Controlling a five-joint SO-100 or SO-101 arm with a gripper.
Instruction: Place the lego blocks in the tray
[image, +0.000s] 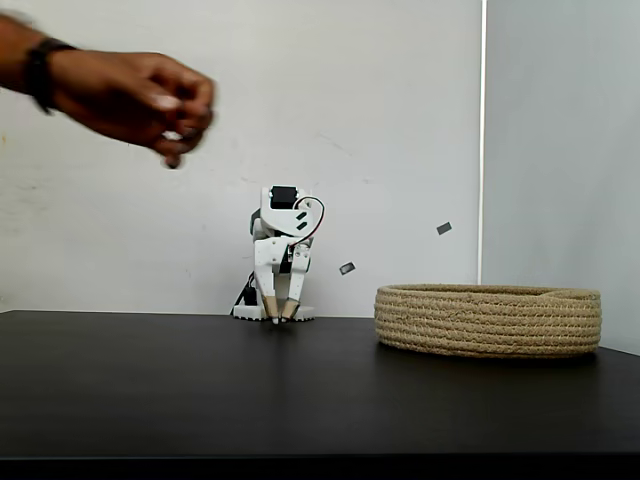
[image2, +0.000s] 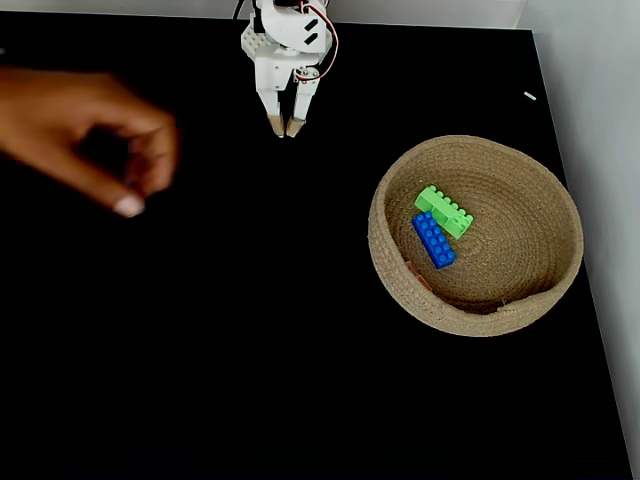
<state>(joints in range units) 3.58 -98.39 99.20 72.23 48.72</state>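
The tray is a round basket of coiled tan rope on the right of the black table, and I see it side-on in the other fixed view. A bright green lego block and a blue one lie side by side on its floor. A sliver of salmon-pink block shows against the inner left wall. My gripper hangs folded at the table's far edge, fingertips down near the surface, shut and holding nothing, well left of the tray.
A person's hand with pinched fingers hovers over the left of the table; the low fixed view shows it high up, blurred, with a dark wristband. A white wall stands behind the arm. The table's right edge runs just past the tray.
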